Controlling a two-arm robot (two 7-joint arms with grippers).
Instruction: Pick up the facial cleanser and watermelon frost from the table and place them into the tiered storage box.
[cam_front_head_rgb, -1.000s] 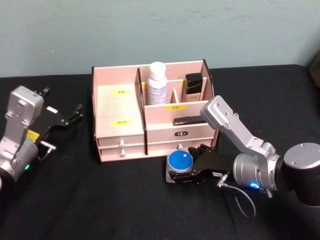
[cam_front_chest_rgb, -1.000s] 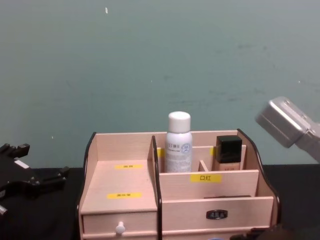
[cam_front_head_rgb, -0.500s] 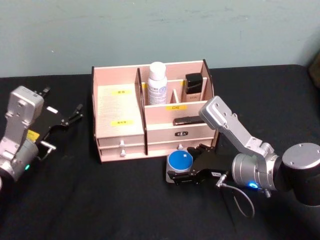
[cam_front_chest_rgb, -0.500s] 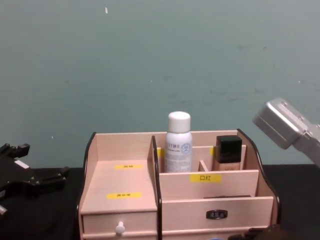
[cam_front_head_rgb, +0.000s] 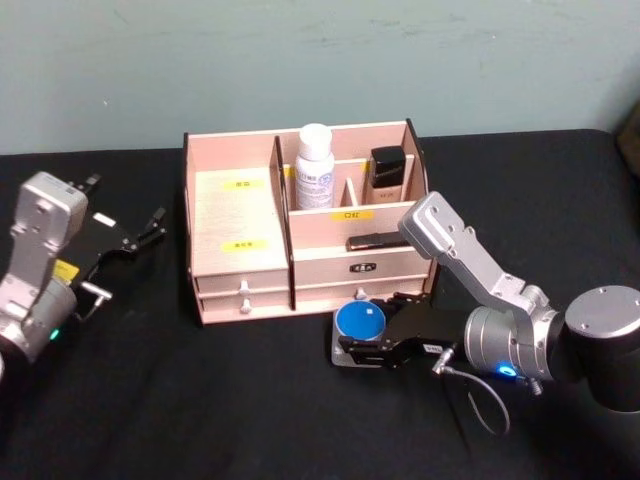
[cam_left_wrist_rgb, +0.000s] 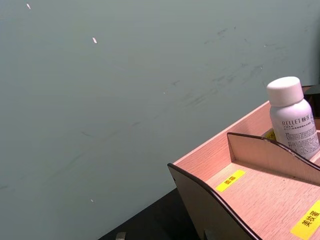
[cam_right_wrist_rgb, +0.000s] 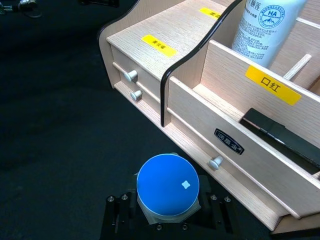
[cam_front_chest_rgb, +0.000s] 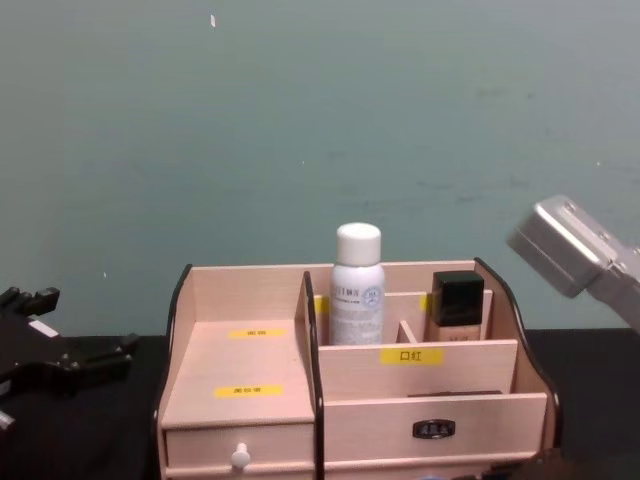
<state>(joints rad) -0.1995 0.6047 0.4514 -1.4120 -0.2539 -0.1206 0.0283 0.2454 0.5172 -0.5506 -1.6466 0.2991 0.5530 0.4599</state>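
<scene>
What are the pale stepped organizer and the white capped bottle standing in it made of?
The pale stepped organizer looks like thin unfinished wood or plywood: grain lines, dark cut edges. The white capped bottle seems smooth plastic with a soft sheen, though coated metal is possible.
</scene>
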